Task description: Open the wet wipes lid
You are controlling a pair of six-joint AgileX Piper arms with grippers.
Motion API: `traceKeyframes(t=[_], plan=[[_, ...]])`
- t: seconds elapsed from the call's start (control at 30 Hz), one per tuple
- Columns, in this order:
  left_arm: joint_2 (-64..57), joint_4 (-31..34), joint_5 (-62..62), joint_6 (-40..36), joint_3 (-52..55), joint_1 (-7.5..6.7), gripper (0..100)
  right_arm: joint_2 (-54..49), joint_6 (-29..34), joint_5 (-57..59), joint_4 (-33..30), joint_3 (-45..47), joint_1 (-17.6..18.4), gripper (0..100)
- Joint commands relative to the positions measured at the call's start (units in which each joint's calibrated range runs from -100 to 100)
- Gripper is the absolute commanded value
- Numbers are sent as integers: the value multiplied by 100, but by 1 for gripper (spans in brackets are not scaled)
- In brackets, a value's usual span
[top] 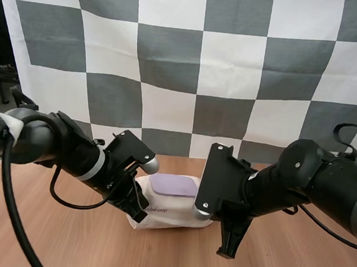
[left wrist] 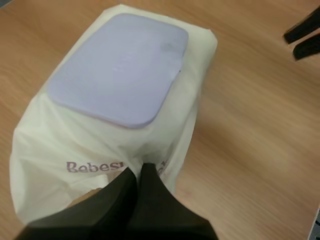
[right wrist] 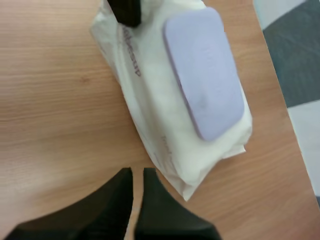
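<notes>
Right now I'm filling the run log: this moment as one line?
lid closed | left gripper shut, tips at pack | right gripper slightly open, beside pack

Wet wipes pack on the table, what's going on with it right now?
Two robot arms are at the wet wipes pack, which lies on the table with its purple lid shut. The left gripper, fingers together, rests its tips against the pack's printed end. The right gripper hangs beside the pack, fingers slightly apart, holding nothing.

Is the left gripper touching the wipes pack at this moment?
Touching. In the left wrist view the left gripper presses its shut tips into the wrapper of the wipes pack, right at the printed name, and the wrapper creases around them.
</notes>
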Motion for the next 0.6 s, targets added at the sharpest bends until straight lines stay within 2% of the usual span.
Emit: traceKeyframes(t=[0.0,0.07,0.23,0.4,0.57], plan=[[-48,-14,270,-50,-15,2,0,4,-999,-140,457,-4,1,43],[-54,-14,365,-74,-15,2,0,4,-999,-189,632,-4,1,46],[-54,-14,687,-74,-15,2,0,4,-999,-234,1145,-4,96,46],[-63,-14,705,-74,-15,2,0,156,-999,-556,1145,-4,297,46],[-63,-14,705,-74,-15,2,0,604,-999,-1060,1121,-4,303,46]])
